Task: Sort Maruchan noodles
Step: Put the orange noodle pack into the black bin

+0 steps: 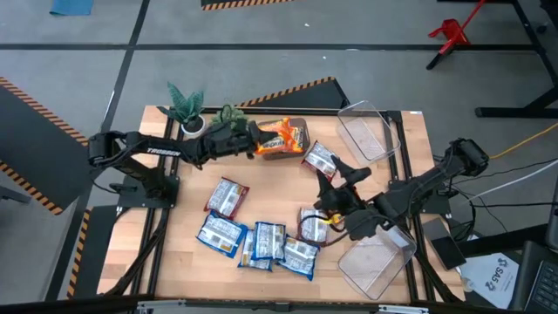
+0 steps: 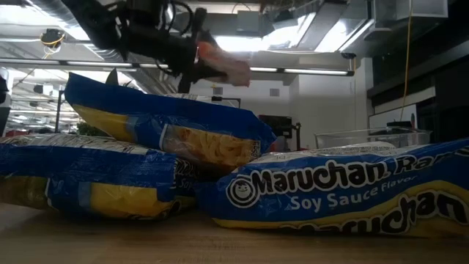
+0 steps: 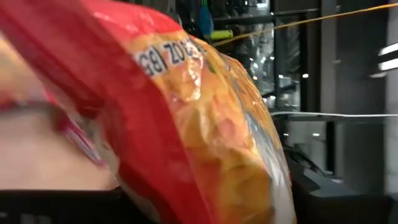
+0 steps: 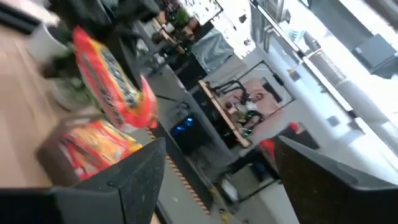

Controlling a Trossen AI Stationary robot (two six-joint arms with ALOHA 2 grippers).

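Barely underway: both clear bins (image 1: 364, 135) look empty. Left gripper (image 1: 253, 139) pinches orange packet (image 1: 277, 136) aloft at far side. Right gripper (image 1: 336, 194) mid-table, jaws spread, empty. Blue packets (image 1: 253, 240) heaped near edge, probably all unsorted.

Grey floor (image 1: 261, 26) around a wooden table (image 1: 183, 262).
Striped hazard tape (image 1: 301, 87) past the table's far edge; red stand (image 1: 453, 33) on the floor; ceiling lights (image 2: 293, 70) overhead.

Your left gripper (image 1: 255, 139) reaches toward three o'clock, fingers clamped; your right gripper (image 1: 336, 179) points to ten o'clock, fingers spread apart
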